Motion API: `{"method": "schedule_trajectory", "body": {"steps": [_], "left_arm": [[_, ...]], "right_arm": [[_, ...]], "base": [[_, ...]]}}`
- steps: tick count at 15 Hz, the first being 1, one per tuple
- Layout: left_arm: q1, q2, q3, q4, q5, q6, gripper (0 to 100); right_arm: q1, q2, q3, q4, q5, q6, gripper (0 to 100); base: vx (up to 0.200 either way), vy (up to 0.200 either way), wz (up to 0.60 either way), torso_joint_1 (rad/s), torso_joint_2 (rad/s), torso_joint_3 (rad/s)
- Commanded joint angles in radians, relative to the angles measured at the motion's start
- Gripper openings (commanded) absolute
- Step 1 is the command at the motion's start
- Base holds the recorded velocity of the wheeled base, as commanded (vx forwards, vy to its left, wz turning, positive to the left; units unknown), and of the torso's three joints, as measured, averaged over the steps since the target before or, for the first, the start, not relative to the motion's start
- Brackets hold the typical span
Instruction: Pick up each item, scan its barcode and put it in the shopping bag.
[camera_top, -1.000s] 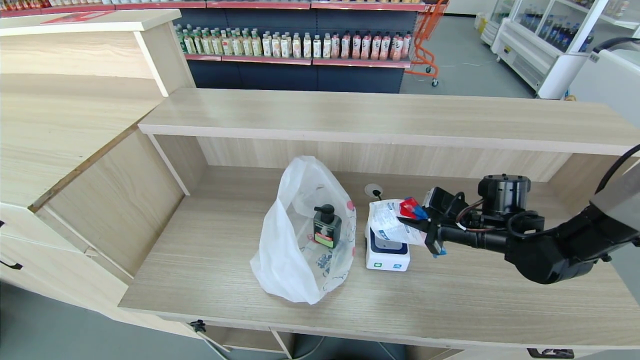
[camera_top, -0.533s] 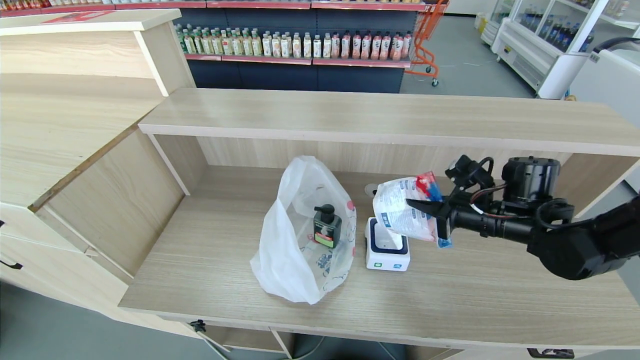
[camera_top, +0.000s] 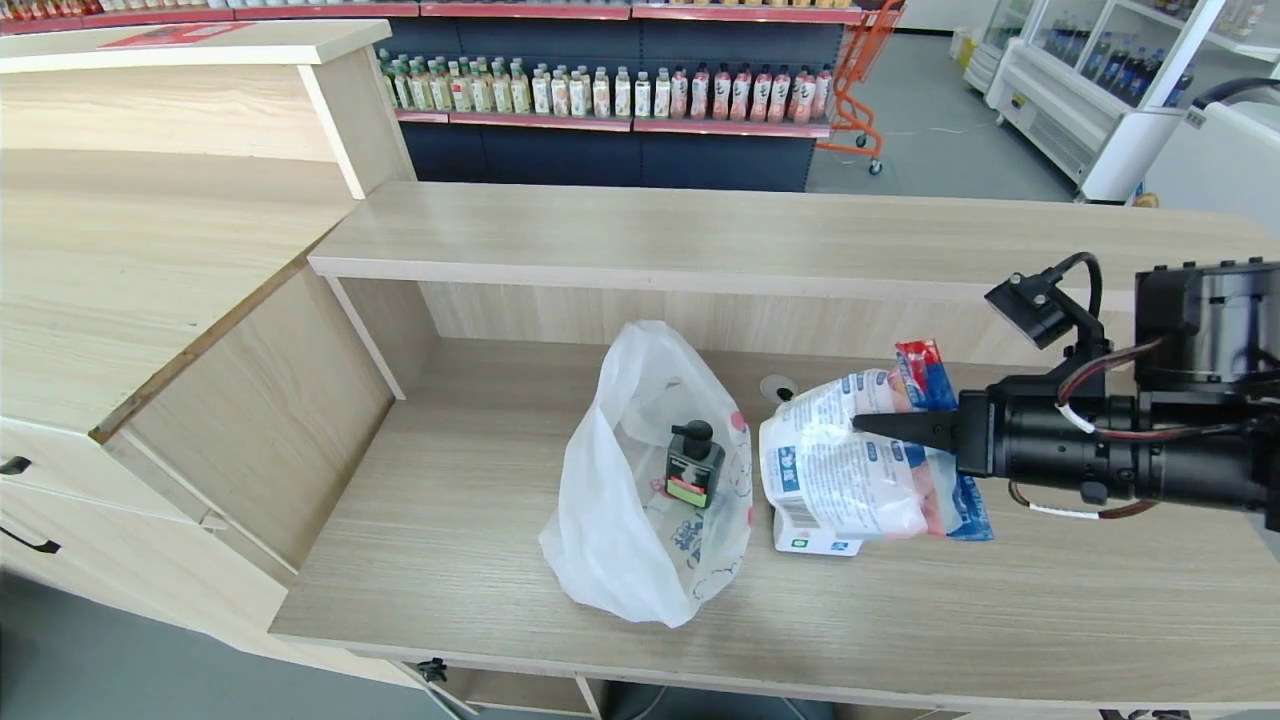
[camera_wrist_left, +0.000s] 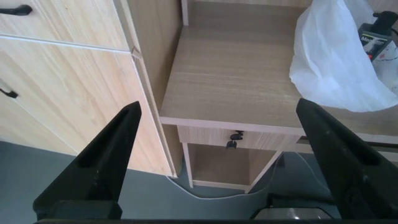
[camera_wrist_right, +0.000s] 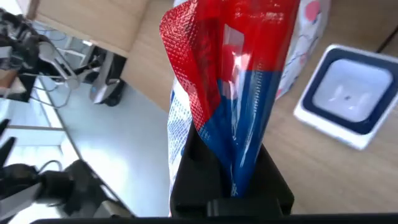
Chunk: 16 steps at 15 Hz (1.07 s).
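On the counter (camera_top: 1000, 610) in the head view, a white shopping bag (camera_top: 640, 480) stands open with a dark pump bottle (camera_top: 695, 465) inside it. Just beside the bag sits a small white scanner (camera_top: 815, 540). The right gripper (camera_top: 885, 428) is closed on a soft plastic packet (camera_top: 850, 475), which it holds in the air just above the scanner, the printed face hanging down over it.

In the left wrist view, the left gripper (camera_wrist_left: 217, 109) hangs off the counter's edge, well apart from the work, its two fingers spread wide with nothing between them. The bag (camera_wrist_left: 336, 62) shows at the far end of the counter.

In the right wrist view, the packet (camera_wrist_right: 242, 81) rises out of the closed gripper (camera_wrist_right: 233, 180), pinched by its red and blue sealed end, with the scanner (camera_wrist_right: 348, 93) below and to one side.

The packet looks light, limp and crinkly, and its film is probably slippery. The flat sealed end seems the best hold, since the filled body would likely sag or slide under a pinch.
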Motion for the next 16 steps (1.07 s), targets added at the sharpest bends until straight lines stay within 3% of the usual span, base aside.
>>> {"method": "schedule_trajectory", "body": {"steps": [1,5,11,16], "left_arm": [[0.000,0.001,0.000,0.000,0.000,-0.002,100],[0.002,0.001,0.000,0.000,0.000,-0.003,100],[0.000,0.001,0.000,0.000,0.000,-0.002,100],[0.002,0.001,0.000,0.000,0.000,-0.002,100]], "right_arm": [[0.058,-0.080,-0.003,0.060,-0.004,0.052,0],[0.095,0.012,-0.003,0.088,-0.102,0.170,0],[0.133,0.190,-0.013,0.081,-0.190,0.171,0],[0.175,0.340,-0.122,0.080,-0.276,0.174,0]], "base": [[0.000,0.000,0.00,0.000,0.00,0.000],[0.000,0.000,0.00,0.000,0.00,0.000],[0.000,0.000,0.00,0.000,0.00,0.000],[0.000,0.000,0.00,0.000,0.00,0.000]]}}
